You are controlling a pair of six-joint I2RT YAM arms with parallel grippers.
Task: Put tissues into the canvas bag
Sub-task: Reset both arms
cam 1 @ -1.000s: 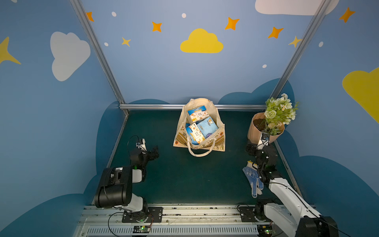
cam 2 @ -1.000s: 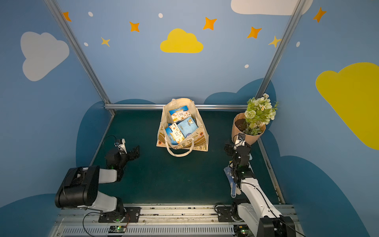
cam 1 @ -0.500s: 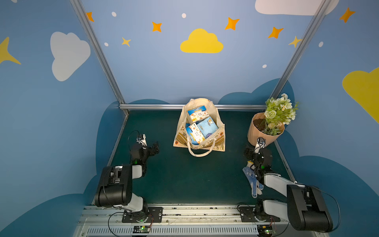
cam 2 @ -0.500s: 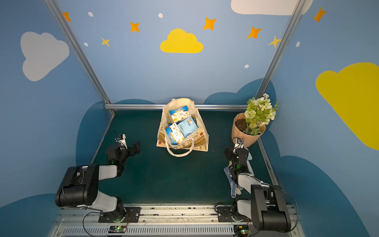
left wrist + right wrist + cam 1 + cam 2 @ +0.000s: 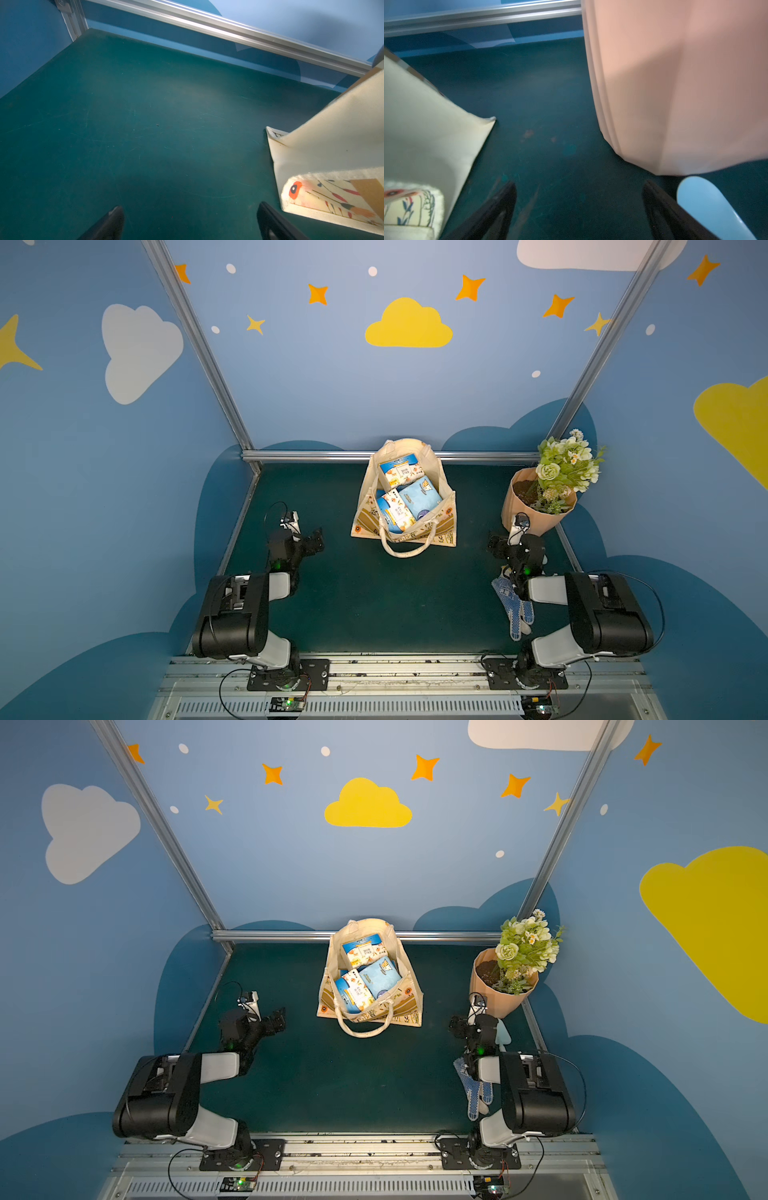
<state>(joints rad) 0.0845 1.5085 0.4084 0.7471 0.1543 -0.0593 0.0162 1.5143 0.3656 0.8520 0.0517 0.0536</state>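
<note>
Canvas bag (image 5: 441,531) holds the tissues (image 5: 419,498); packing seems done.
Left gripper (image 5: 316,540), right gripper (image 5: 494,546): jaws spread, nothing between them; only parking is left.

A peach ribbed flower pot (image 5: 536,510) stands upright in the far right corner of the dark green mat (image 5: 374,605). It holds soil and a bunch of white and green flowers (image 5: 567,466). Just beside its foot lies a pale blue rounded object (image 5: 708,205); what it is, I cannot tell. Nearer the front, on the right side, a white glove with blue dots (image 5: 515,614) lies flat and is partly hidden. A silver bar (image 5: 311,456) runs along the back edge between 2 silver posts. The blue walls carry painted clouds and orange stars.
</note>
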